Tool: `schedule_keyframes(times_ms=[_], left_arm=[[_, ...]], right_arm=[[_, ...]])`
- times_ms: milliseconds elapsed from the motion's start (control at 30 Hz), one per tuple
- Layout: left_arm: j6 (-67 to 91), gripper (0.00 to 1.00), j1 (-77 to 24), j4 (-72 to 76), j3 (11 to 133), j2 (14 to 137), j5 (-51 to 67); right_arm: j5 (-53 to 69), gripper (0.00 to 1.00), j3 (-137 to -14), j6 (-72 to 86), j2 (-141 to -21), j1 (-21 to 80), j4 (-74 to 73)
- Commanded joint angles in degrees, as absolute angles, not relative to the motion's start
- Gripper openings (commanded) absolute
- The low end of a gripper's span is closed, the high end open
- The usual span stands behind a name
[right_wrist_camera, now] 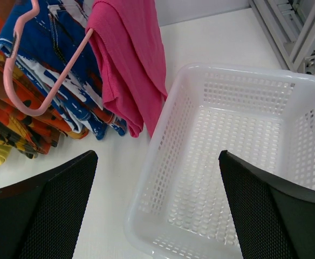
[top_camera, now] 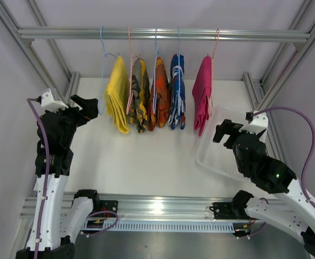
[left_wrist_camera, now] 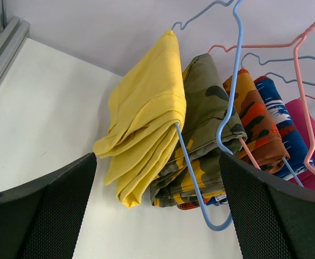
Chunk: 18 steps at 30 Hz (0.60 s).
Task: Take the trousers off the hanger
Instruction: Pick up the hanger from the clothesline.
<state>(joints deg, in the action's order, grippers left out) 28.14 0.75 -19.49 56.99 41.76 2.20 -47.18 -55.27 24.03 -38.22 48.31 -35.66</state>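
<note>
Yellow trousers [top_camera: 117, 97] hang leftmost of five pairs on hangers [top_camera: 156, 43] under the rail [top_camera: 163, 33]. The left pincer [top_camera: 84, 110] is spread beside them. The right pincer [top_camera: 222, 134] is spread over the white basket [top_camera: 211, 156].

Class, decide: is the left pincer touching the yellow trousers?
Apart. The top external view shows a strip of white table between the open left pincer and the yellow trousers.

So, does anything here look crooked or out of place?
Only mildly: the white basket sits skewed on the table, not square to its edges, near the magenta trousers. Nothing looks spilled or damaged.
</note>
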Motion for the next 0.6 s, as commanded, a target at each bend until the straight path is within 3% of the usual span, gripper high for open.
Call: schedule_keyframes(times_ms=[0,100,267,467,567], left_arm=[[29.00,1.00,0.70,-17.75,56.78,41.75,3.69],[28.92,1.00,0.53,-17.84,56.78,41.84,3.69],[28.92,0.99,0.53,-17.58,56.78,41.84,3.96],[30.31,0.99,0.53,-16.96,56.78,42.36,3.08],[31.65,0.99,0.53,-17.05,56.60,42.45,0.80]], right_arm=[[-51.67,0.99,-56.69,27.41,-40.08,48.69,-35.24],[-52.91,0.99,-56.69,28.84,-39.47,49.30,-34.81],[-59.93,0.99,-58.35,8.46,-37.97,50.98,-30.23],[-72.66,0.99,-64.78,-3.72,-42.00,51.68,-32.80],[-71.99,1.00,-65.82,-6.34,-42.89,51.24,-28.84]])
